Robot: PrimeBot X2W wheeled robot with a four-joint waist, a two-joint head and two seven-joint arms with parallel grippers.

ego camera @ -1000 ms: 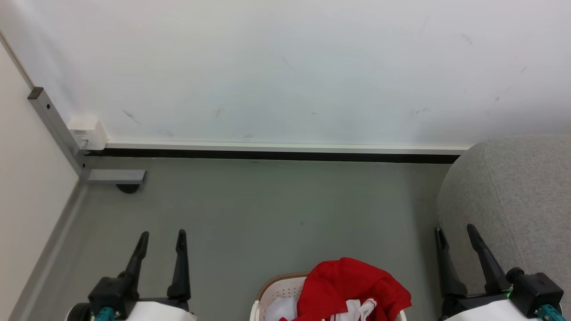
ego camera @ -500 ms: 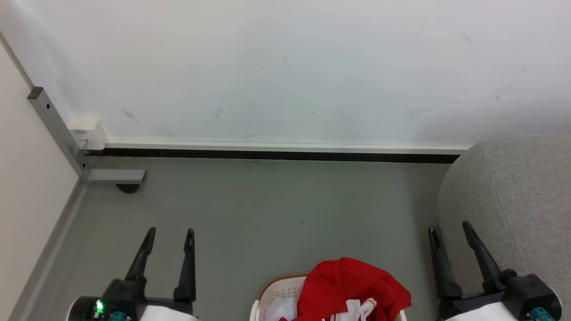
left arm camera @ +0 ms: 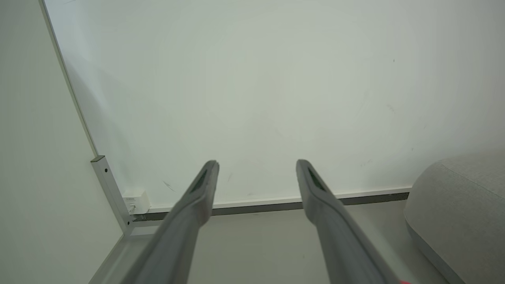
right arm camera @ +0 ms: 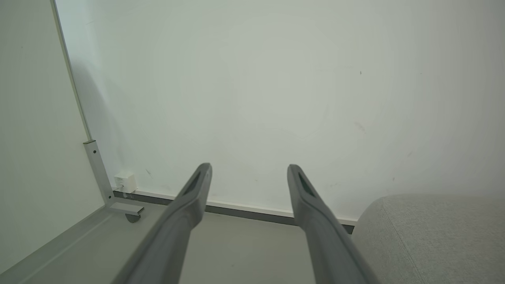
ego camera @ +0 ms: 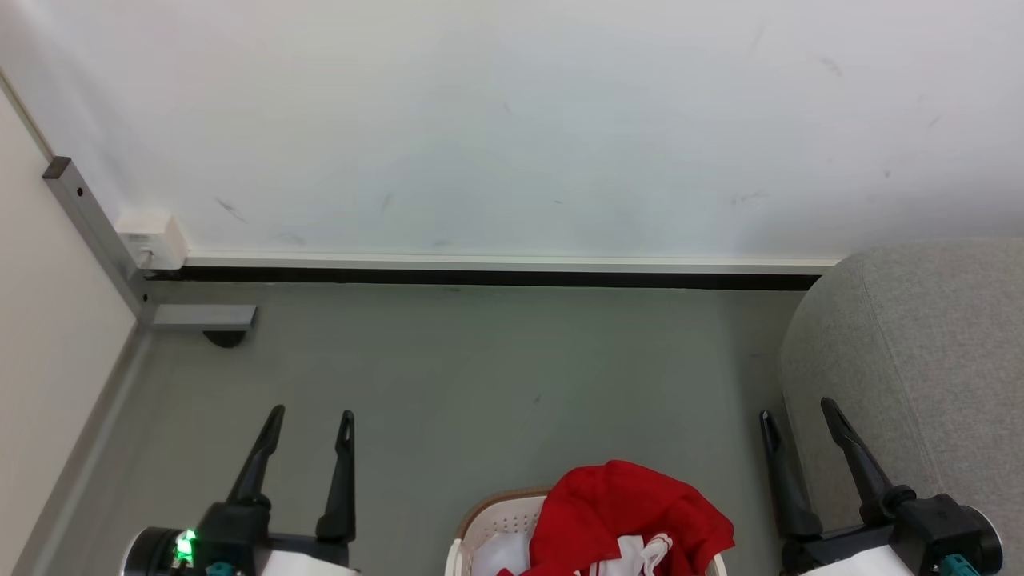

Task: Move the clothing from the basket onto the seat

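- A grey floor (ego camera: 480,360) was seen below a scuffed white wall (ego camera: 512,120).
- The clothing (ego camera: 632,512) was piled in the basket (ego camera: 500,520), with the seat (ego camera: 920,336) well apart at the right.
- The left gripper (ego camera: 310,414) and right gripper (ego camera: 796,406) were held wide and empty.

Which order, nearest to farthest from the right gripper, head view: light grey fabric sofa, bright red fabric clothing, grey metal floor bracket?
1. Light grey fabric sofa, just right of the right gripper.
2. Bright red fabric clothing, to its left, in the white plastic basket.
3. Grey metal floor bracket, far to its left.
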